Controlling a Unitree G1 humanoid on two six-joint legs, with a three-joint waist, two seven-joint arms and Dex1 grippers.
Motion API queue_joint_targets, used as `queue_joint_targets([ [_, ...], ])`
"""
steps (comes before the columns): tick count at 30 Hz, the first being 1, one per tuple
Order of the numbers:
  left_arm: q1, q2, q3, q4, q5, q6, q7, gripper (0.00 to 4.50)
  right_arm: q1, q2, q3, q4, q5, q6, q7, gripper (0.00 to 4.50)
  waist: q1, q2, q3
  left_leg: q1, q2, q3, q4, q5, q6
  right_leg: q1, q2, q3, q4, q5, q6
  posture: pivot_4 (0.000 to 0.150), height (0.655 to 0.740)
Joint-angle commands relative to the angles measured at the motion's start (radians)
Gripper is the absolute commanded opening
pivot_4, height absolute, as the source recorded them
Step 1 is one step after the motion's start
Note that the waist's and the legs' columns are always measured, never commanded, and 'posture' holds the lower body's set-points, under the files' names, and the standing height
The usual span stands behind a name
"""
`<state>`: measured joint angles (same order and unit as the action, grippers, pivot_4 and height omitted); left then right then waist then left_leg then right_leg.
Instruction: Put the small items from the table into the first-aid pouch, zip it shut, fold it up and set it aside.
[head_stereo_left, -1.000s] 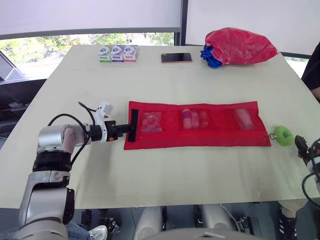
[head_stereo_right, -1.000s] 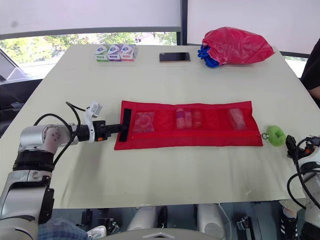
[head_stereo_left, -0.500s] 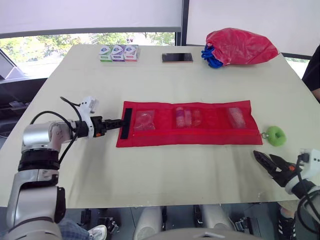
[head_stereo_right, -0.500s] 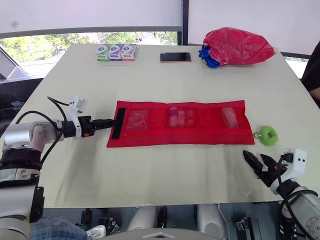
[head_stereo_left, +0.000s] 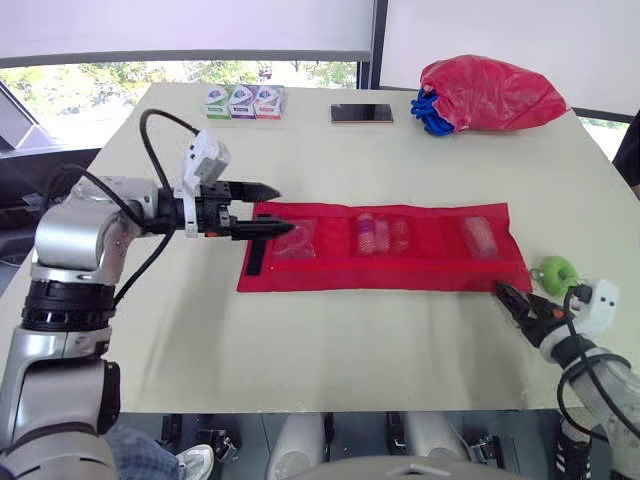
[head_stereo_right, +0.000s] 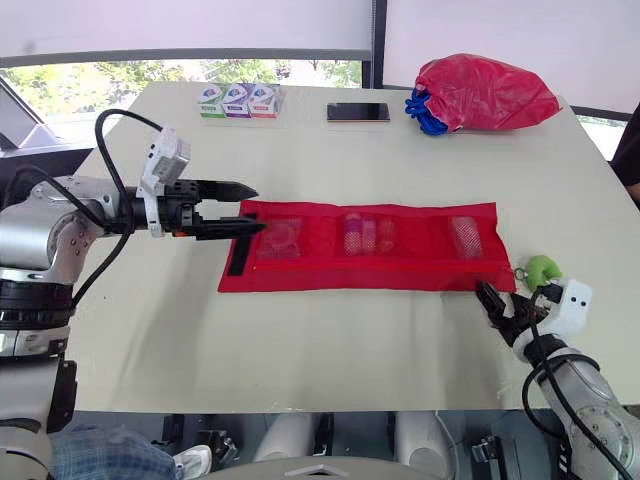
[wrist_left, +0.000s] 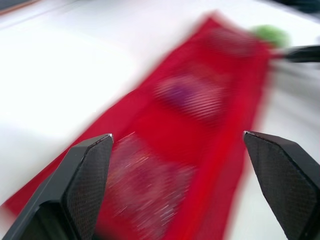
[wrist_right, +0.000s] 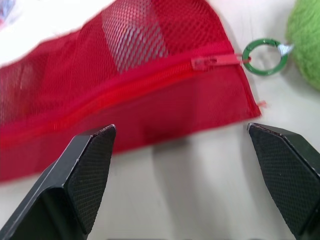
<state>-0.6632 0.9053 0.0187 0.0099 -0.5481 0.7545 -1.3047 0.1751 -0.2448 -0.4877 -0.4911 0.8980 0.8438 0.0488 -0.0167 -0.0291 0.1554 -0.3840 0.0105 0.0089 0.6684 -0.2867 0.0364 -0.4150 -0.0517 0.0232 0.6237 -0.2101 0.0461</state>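
Red pouch (head_stereo_left: 420, 262) lies under left end effector (head_stereo_left: 285, 210).

In the left wrist view the small items (wrist_left: 192, 95) inside the first-aid pouch (wrist_left: 225, 100) were too blurred to identify. The right wrist view's edge cut off the green pom-pom (wrist_right: 306, 45).

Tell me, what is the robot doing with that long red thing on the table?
It is working on a red first-aid pouch lying flat and unfolded on the table. Small items sit in its mesh pockets. The left gripper hangs open over the pouch's left end. The right gripper is open by the lower right corner, near the zipper pull. Nothing is folded yet.
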Motion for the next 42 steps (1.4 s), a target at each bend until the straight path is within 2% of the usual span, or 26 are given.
queue_joint_targets([
  [1, 0.001, 0.008, 0.002, -0.149, -0.082, 0.012, -0.066, 4.43, -0.032, 0.039, -0.032, 0.02, 0.075, 0.029, -0.104, 4.5, 0.001, 0.0, 0.0, 0.0, 0.0, 0.0, 0.001, 0.0, 0.0, 0.0, 0.002, 0.0, 0.0, 0.0, 0.0, 0.15, 0.74],
  [8, -0.015, -0.033, -0.019, -0.256, -0.149, 0.03, -0.074, 4.43, -0.113, 0.126, -0.049, 0.059, 0.228, 0.009, -0.215, 4.5, -0.004, 0.0, 0.0, 0.003, 0.001, 0.002, 0.001, 0.0, 0.0, 0.002, 0.005, 0.003, 0.001, -0.002, 0.004, 0.15, 0.74],
  [13, -0.03, -0.044, -0.038, -0.273, -0.162, 0.031, -0.071, 4.43, -0.147, 0.203, -0.053, 0.093, 0.302, -0.076, -0.238, 4.5, -0.018, 0.0, 0.0, 0.003, 0.001, 0.001, 0.001, 0.0, 0.0, 0.002, 0.007, 0.003, 0.001, -0.002, 0.003, 0.15, 0.74],
  [22, -0.07, -0.073, -0.061, -0.264, -0.166, 0.029, -0.06, 4.43, -0.148, 0.219, 0.015, 0.108, 0.271, -0.162, -0.192, 4.5, -0.024, 0.002, 0.001, 0.003, 0.001, 0.001, 0.001, 0.0, 0.0, 0.002, 0.007, 0.004, 0.001, -0.002, 0.003, 0.15, 0.74],
  [24, -0.072, -0.076, -0.062, -0.268, -0.169, 0.03, -0.057, 4.5, -0.147, 0.219, 0.021, 0.109, 0.265, -0.186, -0.181, 3.73, -0.024, 0.003, 0.002, 0.003, 0.001, 0.001, 0.001, 0.0, 0.0, 0.002, 0.007, 0.003, 0.001, -0.002, 0.003, 0.15, 0.74],
  [25, -0.071, -0.077, -0.063, -0.27, -0.169, 0.032, -0.055, 4.5, -0.146, 0.215, 0.024, 0.109, 0.261, -0.194, -0.172, 3.51, -0.023, 0.003, 0.002, 0.003, 0.001, 0.001, 0.001, 0.0, 0.0, 0.002, 0.007, 0.003, 0.001, -0.002, 0.003, 0.15, 0.74],
  [27, -0.072, -0.078, -0.066, -0.271, -0.17, 0.036, -0.053, 4.5, -0.14, 0.196, 0.03, 0.111, 0.251, -0.2, -0.156, 2.67, -0.023, 0.004, 0.002, 0.002, 0.0, 0.001, 0.001, 0.0, 0.0, 0.002, 0.007, 0.004, 0.001, -0.001, 0.003, 0.15, 0.74],
  [30, -0.075, -0.081, -0.07, -0.269, -0.167, 0.032, -0.051, 4.5, -0.133, 0.17, 0.026, 0.113, 0.258, -0.205, -0.142, 0.96, -0.022, 0.004, 0.002, 0.002, 0.0, 0.001, 0.001, 0.0, 0.0, 0.002, 0.006, 0.004, 0.001, -0.001, 0.004, 0.15, 0.74],
  [32, -0.08, -0.094, -0.07, -0.263, -0.156, 0.016, -0.037, 4.5, -0.11, 0.131, 0.012, 0.102, 0.265, -0.201, -0.121, 0.1, -0.02, 0.004, 0.002, 0.002, 0.0, 0.001, 0.001, 0.0, 0.0, 0.002, 0.006, 0.004, 0.001, -0.001, 0.004, 0.15, 0.74],
  [37, -0.087, -0.138, -0.051, -0.268, -0.133, -0.032, 0.025, 4.5, -0.026, -0.038, -0.024, 0.061, 0.247, -0.186, -0.016, 0.03, -0.003, 0.005, 0.003, 0.001, -0.002, 0.001, 0.001, 0.0, 0.001, 0.002, 0.006, 0.004, 0.001, -0.001, 0.004, 0.15, 0.74],
  [42, -0.093, -0.129, -0.046, -0.263, -0.126, -0.042, 0.04, 4.5, 0.063, -0.238, -0.108, 0.024, 0.225, -0.18, 0.122, 0.03, 0.003, 0.006, 0.003, 0.002, -0.002, 0.002, 0.001, 0.0, 0.001, 0.002, 0.006, 0.005, 0.001, -0.001, 0.005, 0.15, 0.74],
])
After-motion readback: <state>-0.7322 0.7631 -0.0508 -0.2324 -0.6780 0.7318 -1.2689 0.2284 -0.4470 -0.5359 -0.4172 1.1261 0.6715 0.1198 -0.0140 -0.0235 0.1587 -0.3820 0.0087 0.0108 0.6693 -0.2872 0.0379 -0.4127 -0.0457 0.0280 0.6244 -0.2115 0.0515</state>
